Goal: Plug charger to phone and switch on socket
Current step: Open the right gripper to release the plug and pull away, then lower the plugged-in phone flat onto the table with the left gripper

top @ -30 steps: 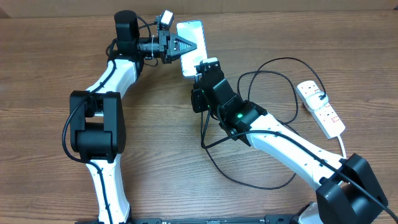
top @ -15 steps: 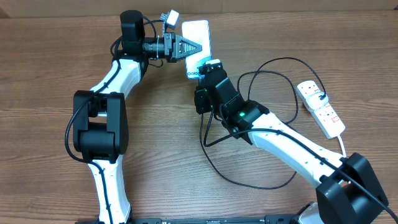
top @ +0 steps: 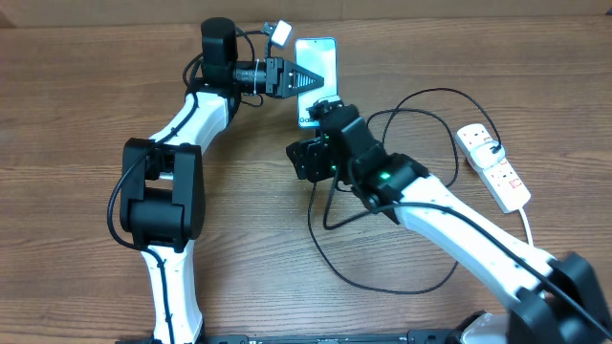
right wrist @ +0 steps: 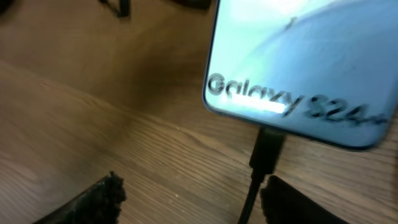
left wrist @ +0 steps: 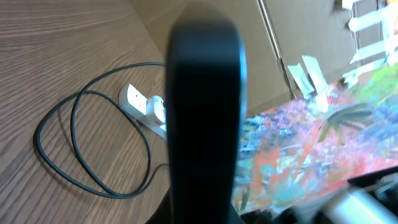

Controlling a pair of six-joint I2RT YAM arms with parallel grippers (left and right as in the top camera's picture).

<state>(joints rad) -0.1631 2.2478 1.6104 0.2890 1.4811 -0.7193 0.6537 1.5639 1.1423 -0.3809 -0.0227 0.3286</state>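
"Wood-grain tabletop [top: 76,115], brown and matte. What has the left pincer [top: 297,80] got?"

"Its black tapered fingers are clamped on the phone [top: 320,59], a slim glossy slab with a pale blue screen. Its own camera sees a dark blurred edge straight ahead."

"And the right pincer [right wrist: 193,202]?"

"Spread wide, holding nothing. The phone's 'Galaxy S24' end sits just ahead of its fingertips [right wrist: 102,196]."

"The charger cable [right wrist: 250,196]?"

"Thin, black, running back between those fingers. Its small connector [right wrist: 267,149] meets the phone's end edge."

"The socket?"

"The power strip [top: 494,167] is white and elongated, well apart from both pincers, beyond the cable's loops."
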